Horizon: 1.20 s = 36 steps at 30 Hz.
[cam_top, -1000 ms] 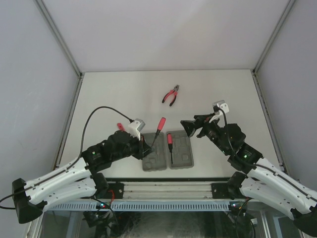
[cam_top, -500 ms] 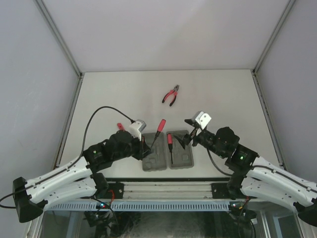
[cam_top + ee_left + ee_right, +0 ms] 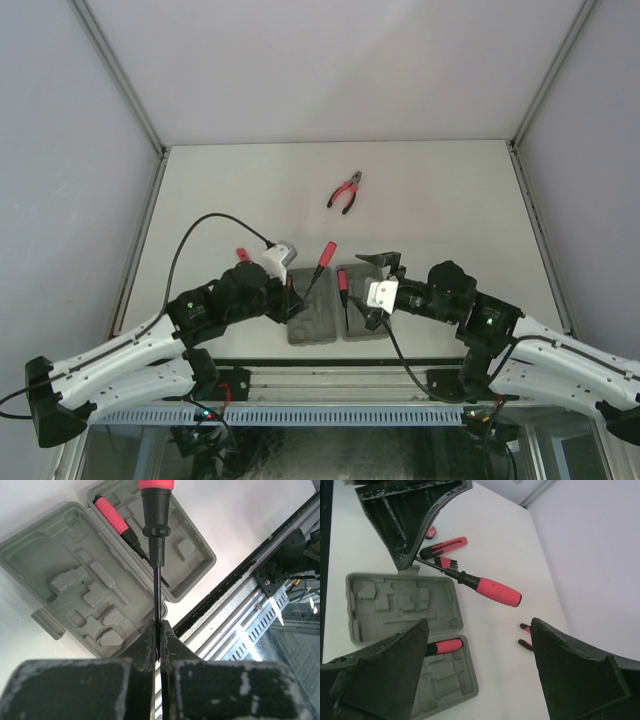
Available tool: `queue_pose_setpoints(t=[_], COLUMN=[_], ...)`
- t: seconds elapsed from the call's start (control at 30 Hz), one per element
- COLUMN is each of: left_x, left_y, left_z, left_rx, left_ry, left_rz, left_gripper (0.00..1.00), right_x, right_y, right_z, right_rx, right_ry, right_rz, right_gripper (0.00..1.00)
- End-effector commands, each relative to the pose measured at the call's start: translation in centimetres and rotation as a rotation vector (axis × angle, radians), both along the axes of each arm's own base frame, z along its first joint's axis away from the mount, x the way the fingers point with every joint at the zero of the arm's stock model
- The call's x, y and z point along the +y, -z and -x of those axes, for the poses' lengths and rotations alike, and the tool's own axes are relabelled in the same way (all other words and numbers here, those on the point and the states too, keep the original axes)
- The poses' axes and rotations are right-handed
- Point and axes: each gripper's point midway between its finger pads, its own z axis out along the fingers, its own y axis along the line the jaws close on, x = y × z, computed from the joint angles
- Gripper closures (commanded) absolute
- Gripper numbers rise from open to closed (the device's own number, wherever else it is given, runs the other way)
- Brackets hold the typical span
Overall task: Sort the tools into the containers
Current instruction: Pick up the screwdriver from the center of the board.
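The left hand, pressed together on the thin metal shaft of a long screwdriver, holds the tool clear of the tabletop, its red-and-black handle slanting up and away from the fingertips. Below that hand and the tool, an open grey tool case lies flat with both moulded halves facing up. A short red-handled driver rests in a slot of the half farther from the left hand, its dark tip pointing toward the near edge. The right hand hovers over that same half with its fingers spread wide and nothing between them; the short driver sits just below one of them. Off to the left hand's outer side and a little farther back, three small pieces lie close together on the bare white tabletop: a comb-like piece, a small red-and-black tool next to it, and a round red disc partly hidden behind the left hand. Farthest out, well apart from both hands and the case, red-handled pliers lie alone toward the back of the tabletop.
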Motion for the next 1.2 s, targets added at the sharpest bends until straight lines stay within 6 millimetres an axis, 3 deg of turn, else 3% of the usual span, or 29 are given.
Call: queue_pose_setpoints(t=[0.0,0.17,0.33,0.67,0.83,1.03,1.17], left_x=[-1.1,-1.1,-1.7,-3.4,-3.9,-4.1,-4.5], left_y=[-3.3,-3.2,-3.5,-3.8,-4.1,-3.9,-4.0], left_z=[-0.3,0.0,0.6,2.4,3.1,3.6,4.0], left_rx=[-0.066,-0.065,-0.072,-0.076,-0.080,-0.082,-0.082], left_ry=[0.035,0.050,0.092,0.201,0.235,0.270,0.296], left_rz=[0.056,0.045,0.043,0.016,0.022,0.015,0.014], left_gripper=[1.00,1.00,1.00,1.00,1.00,1.00,1.00], right_x=[0.6,0.9,1.6,2.5,1.9,0.9,0.5], right_y=[-1.2,0.1,-0.3,1.3,3.0,3.8,4.0], right_z=[1.1,1.3,1.6,0.3,-0.4,-1.0,-1.6], right_rx=[-0.142,-0.214,-0.277,-0.326,-0.320,-0.303,-0.313], right_ry=[-0.117,-0.178,-0.224,-0.243,-0.230,-0.187,-0.158], right_rz=[0.109,0.235,0.264,0.394,0.493,0.548,0.577], right_gripper=[0.19,0.19,0.20,0.23,0.26,0.37,0.54])
